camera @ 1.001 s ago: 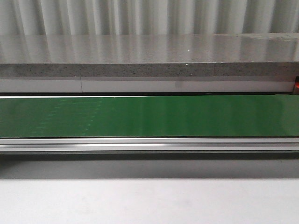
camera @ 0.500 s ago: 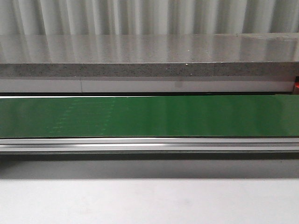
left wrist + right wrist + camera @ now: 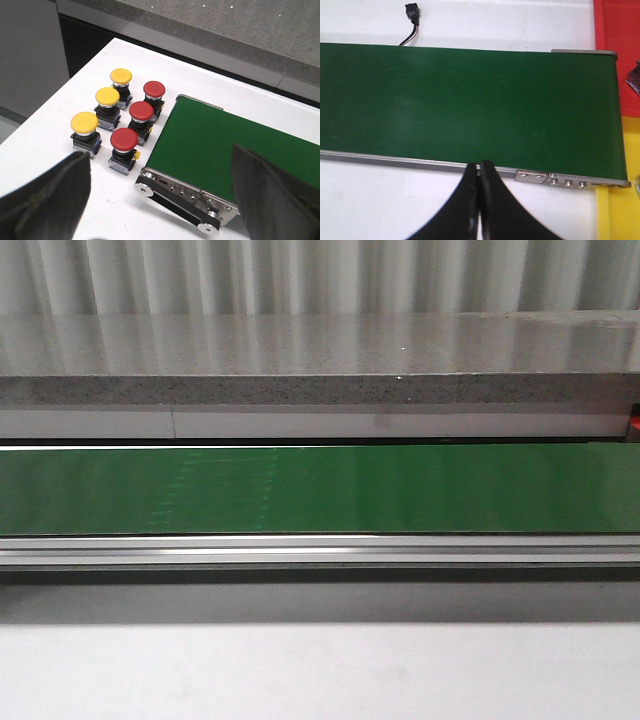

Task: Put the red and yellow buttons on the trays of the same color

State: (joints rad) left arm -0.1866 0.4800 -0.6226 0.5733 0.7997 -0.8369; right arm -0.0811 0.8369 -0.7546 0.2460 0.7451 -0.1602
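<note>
Six buttons (image 3: 116,118) lie beyond the wide-apart left jaws, none held

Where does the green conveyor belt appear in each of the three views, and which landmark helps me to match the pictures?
Front view: the green conveyor belt crosses the whole picture as a wide band.
Left wrist view: its end, with the roller, lies beside the six buttons.
Right wrist view: it fills most of the picture, beyond the shut right gripper.
Shared landmark: the silver side rail along the belt's edge.
</note>
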